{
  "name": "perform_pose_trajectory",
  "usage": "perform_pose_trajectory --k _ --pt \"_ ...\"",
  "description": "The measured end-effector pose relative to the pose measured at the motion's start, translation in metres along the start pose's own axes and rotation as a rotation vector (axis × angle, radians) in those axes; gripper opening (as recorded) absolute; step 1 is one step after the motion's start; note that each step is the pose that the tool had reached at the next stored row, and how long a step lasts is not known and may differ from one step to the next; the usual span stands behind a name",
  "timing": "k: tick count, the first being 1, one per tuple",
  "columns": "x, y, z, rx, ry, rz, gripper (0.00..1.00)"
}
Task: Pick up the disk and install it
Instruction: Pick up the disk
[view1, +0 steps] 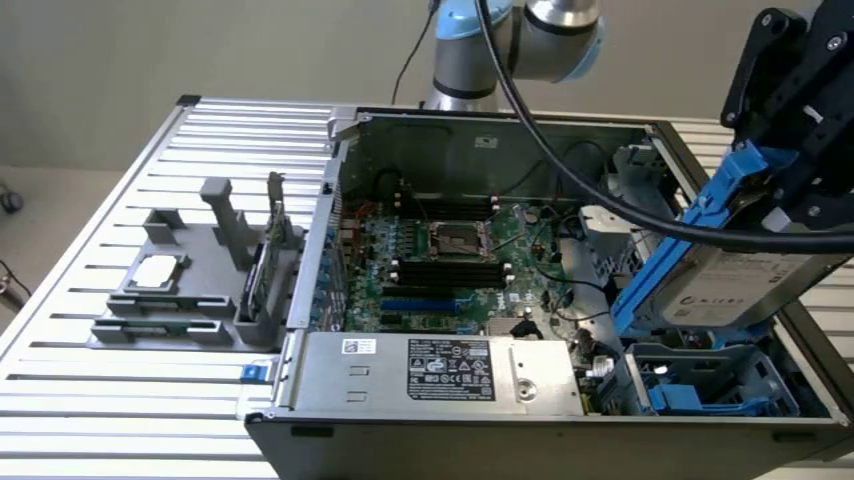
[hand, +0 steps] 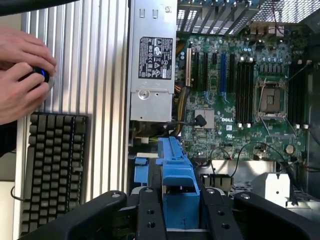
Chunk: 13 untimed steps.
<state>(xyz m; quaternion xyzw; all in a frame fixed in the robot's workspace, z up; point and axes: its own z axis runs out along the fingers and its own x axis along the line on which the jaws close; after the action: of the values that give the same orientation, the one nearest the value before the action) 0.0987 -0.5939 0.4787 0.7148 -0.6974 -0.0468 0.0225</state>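
My gripper (view1: 785, 195) hangs at the exterior view's right, above the open computer case (view1: 334, 200), and is shut on the disk (view1: 742, 285). The disk is a silver-grey drive with a white label in a bright blue carrier. It is tilted, its lower end pointing down toward the drive bay (view1: 707, 385) with blue fittings in the case's near right corner. In the wrist view the blue carrier (hand: 177, 170) sits clamped between my black fingers (hand: 150, 215), above the bay and next to the motherboard (hand: 240, 90).
The power supply (view1: 441, 370) lies along the case's near side. A grey fixture (view1: 200, 300) on the slatted table holds a silver chip (view1: 154, 270) and an upright card (view1: 276, 250). A person's hands (hand: 22, 70) and a black keyboard (hand: 52, 165) are beside the case.
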Motion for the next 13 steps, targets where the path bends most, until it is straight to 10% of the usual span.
perform_pose_trajectory --k 8,13 --pt "0.006 -0.0323 0.0054 -0.0005 0.0000 0.000 0.33" --pt "0.006 -0.0349 0.0143 -0.0004 0.0000 0.000 0.33"
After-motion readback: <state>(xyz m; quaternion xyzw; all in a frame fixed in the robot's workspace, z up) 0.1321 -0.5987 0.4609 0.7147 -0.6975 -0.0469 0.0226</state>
